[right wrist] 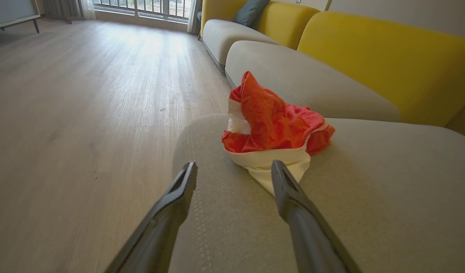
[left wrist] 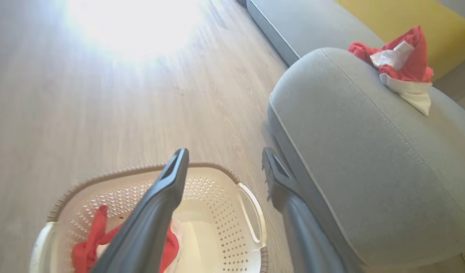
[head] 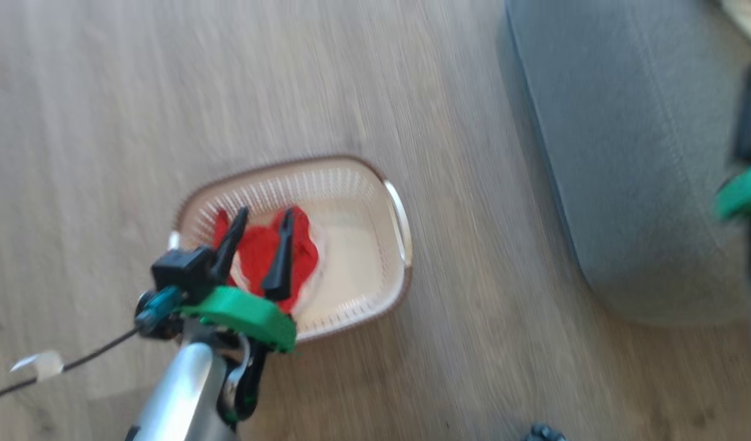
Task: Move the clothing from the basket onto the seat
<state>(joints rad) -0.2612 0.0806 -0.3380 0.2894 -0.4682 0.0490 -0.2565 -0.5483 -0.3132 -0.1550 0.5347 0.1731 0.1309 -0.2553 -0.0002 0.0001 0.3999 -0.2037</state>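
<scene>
The cream basket sits on the wood floor with red and white clothing bunched in its left half. My left gripper hangs open above that clothing, nothing between its fingers; the left wrist view shows the same basket and clothing below the left gripper. One red and white garment lies on the grey seat. My right gripper stands open just short of it, not touching. That garment also shows on the seat in the left wrist view.
The seat stands to the right of the basket with a strip of bare floor between them. Yellow sofa backs rise behind the cushions. A thin cable with a white tag trails on the floor at lower left.
</scene>
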